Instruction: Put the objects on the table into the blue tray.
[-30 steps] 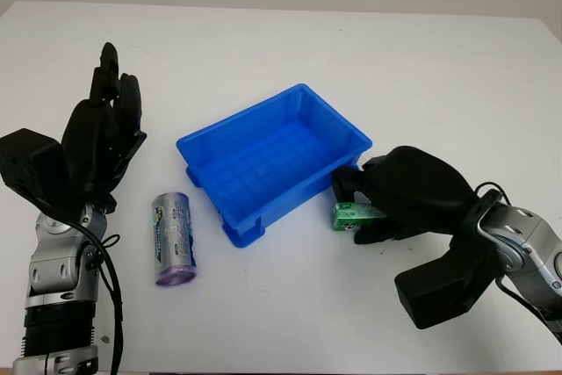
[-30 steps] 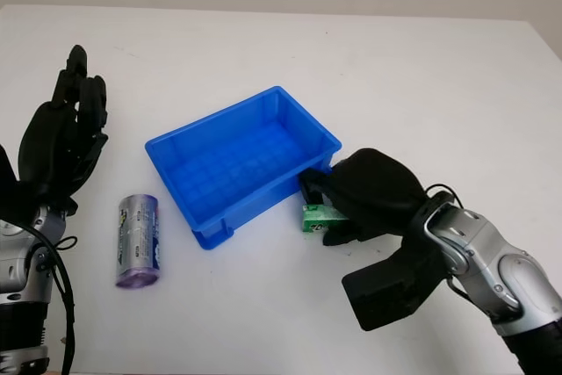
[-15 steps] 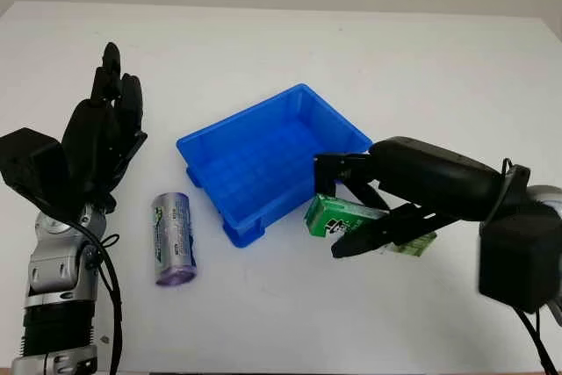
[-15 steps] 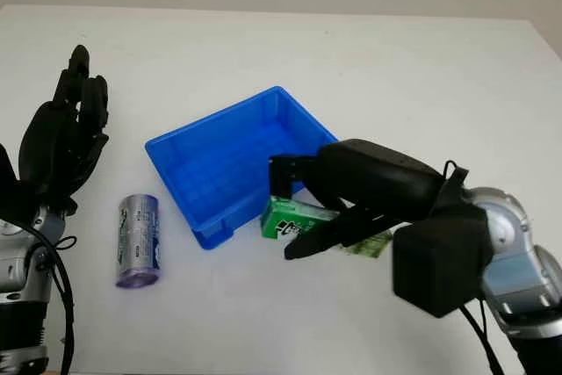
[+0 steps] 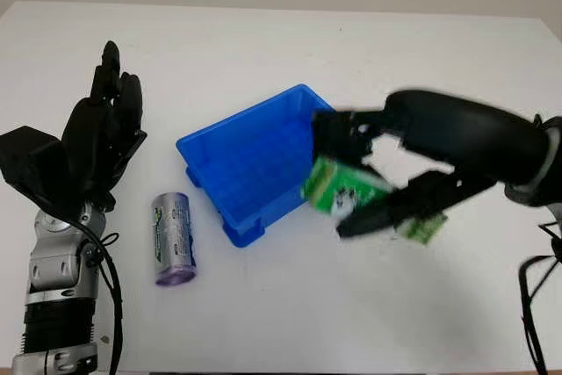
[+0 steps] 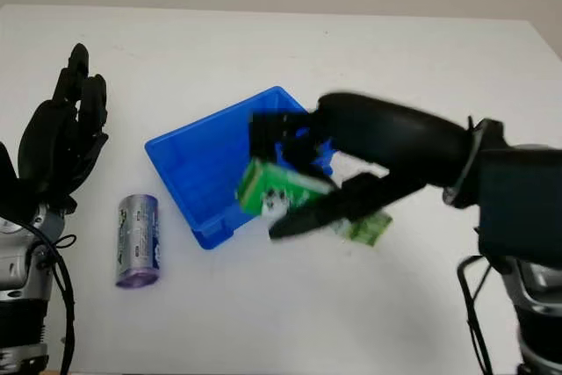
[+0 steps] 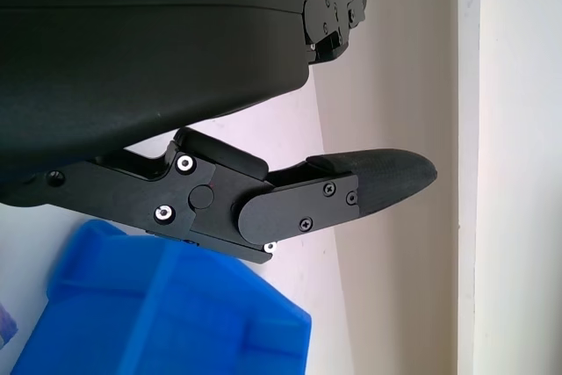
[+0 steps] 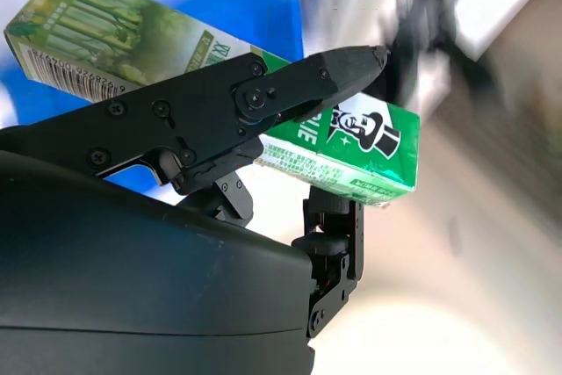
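My right hand [image 5: 369,186] is shut on a green box [image 5: 344,189], held in the air over the near right corner of the blue tray [image 5: 255,160]. The same green box [image 8: 263,94] lies clamped between the fingers in the right wrist view. A silver cylinder with a purple end [image 5: 173,238] lies on the table left of the tray. My left hand [image 5: 97,142] stands raised at the far left, open, holding nothing. The tray [image 7: 149,313] has nothing inside.
White table [image 5: 290,305] all around, with free room in front of the tray and behind it. The table's back edge runs along the top of the head views.
My right hand has lifted the green box off the table and carried it up and towards the tray's near right corner. Left hand and cylinder have not moved.
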Tool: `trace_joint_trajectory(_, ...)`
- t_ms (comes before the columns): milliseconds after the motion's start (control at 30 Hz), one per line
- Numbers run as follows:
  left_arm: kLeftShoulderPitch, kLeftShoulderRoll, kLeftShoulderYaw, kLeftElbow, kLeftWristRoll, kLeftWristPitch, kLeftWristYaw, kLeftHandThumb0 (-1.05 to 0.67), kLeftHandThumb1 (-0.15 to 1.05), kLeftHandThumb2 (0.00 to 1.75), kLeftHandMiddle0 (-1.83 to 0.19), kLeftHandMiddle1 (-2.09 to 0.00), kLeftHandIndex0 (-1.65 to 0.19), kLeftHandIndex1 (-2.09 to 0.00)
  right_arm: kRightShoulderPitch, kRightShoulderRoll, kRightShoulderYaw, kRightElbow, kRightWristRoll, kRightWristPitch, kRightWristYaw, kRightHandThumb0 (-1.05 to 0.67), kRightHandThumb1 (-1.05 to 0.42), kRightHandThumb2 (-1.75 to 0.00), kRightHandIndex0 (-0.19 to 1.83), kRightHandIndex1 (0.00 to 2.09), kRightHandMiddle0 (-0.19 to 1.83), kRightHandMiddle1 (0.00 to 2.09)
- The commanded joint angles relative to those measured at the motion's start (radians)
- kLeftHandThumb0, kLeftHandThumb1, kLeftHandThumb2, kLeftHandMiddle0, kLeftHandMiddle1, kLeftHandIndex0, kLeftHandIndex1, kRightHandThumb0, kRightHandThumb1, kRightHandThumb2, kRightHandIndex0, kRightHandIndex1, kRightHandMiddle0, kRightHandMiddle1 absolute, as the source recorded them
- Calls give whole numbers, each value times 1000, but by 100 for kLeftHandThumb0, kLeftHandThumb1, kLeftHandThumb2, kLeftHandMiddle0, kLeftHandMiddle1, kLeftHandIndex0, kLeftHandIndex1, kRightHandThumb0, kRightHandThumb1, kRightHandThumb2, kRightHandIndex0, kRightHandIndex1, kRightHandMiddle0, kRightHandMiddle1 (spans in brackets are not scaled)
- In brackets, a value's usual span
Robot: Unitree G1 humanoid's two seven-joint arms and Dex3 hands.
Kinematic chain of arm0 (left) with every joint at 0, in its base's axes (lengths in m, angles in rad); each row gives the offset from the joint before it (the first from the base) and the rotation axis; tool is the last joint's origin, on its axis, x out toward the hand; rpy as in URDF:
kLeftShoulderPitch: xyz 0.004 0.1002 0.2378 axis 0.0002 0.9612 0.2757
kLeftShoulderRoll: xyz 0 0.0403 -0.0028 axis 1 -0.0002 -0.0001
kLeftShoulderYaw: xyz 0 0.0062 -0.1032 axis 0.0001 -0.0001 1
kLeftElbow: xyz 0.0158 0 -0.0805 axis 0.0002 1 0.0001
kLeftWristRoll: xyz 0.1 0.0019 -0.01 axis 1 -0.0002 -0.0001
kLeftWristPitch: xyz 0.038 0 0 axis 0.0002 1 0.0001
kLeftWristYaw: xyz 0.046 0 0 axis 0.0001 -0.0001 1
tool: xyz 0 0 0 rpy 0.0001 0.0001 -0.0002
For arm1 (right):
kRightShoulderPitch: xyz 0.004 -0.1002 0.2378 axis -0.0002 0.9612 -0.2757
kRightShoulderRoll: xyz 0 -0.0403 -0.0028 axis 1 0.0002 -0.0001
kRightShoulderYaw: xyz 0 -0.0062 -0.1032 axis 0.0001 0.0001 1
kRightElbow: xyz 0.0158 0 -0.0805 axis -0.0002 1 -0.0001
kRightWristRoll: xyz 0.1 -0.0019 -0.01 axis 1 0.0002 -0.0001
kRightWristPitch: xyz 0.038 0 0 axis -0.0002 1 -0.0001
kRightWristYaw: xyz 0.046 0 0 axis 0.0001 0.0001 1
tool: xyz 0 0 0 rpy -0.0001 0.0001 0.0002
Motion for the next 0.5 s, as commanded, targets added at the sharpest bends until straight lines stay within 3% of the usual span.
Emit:
trace_joint_trajectory(0, -15, -8, -1, -4, 1, -9, 8, -74, 105, 64, 19, 0, 19, 0, -37, 78, 17, 73, -133, -141, -134, -40, -104, -20, 124, 209, 96, 209)
trace_joint_trajectory(100, -14, -14, 1, -5, -4, -5, 13, -74, 105, 63, 19, 0, 19, -1, -71, 157, 61, 249, -361, -433, -353, -40, -104, -10, 133, 209, 110, 209)
trace_joint_trajectory(233, -19, -27, -2, -1, -5, -6, 20, -74, 105, 62, 19, 0, 19, 0, -156, 198, 113, 575, -654, -769, -686, -43, -102, -7, 139, 209, 123, 209)
trace_joint_trajectory(333, -17, -37, -7, -10, 1, -1, 35, -74, 105, 62, 19, 0, 19, -1, -226, 196, 164, 784, -841, -882, -913, -43, -104, -16, 135, 209, 109, 209)
trace_joint_trajectory(467, -14, -51, -15, -11, 10, -17, 52, -73, 105, 63, 19, -1, 19, -2, -317, 204, 238, 1005, -941, -964, -1081, -40, -105, -19, 132, 209, 107, 209)
